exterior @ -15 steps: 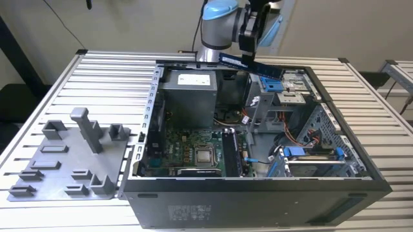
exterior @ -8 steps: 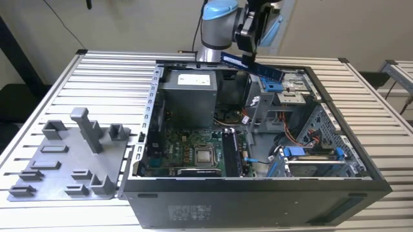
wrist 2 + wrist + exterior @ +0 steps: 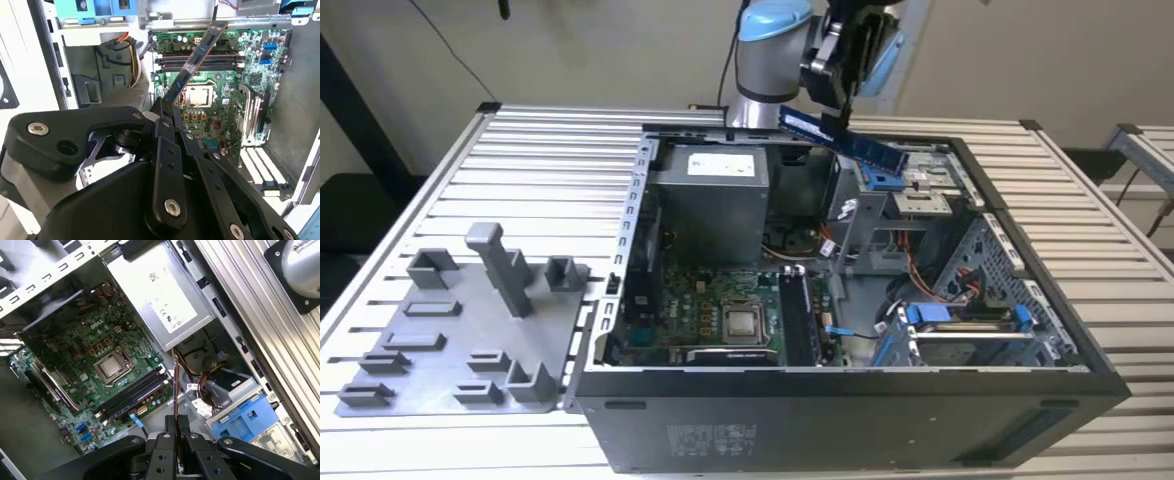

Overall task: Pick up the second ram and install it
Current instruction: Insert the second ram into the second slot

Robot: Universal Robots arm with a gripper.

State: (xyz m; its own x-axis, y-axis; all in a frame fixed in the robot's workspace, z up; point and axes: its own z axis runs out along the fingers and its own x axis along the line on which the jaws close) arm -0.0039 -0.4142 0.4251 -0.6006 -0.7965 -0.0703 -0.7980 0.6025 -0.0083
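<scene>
My gripper [image 3: 835, 108] is shut on the second ram [image 3: 843, 139], a thin bluish-green stick that hangs tilted in the air above the back of the open computer case [image 3: 854, 385]. In the second wrist view the ram [image 3: 194, 59] sticks out from between the black fingers [image 3: 161, 117] towards the motherboard. The first wrist view has the stick [image 3: 175, 385] edge-on, rising from the gripper [image 3: 176, 426]. Below lie the long black memory slots [image 3: 200, 61] [image 3: 135, 390] [image 3: 798, 315], beside the processor socket [image 3: 744, 323]. The ram is well above them and touches nothing.
A grey tray [image 3: 454, 365] with upright blocks lies on the slatted table at the exterior view's left. Inside the case are a grey power supply [image 3: 714, 200] [image 3: 160, 295], blue drive brackets [image 3: 961, 315] [image 3: 240, 422], loose cables and the metal drive cage.
</scene>
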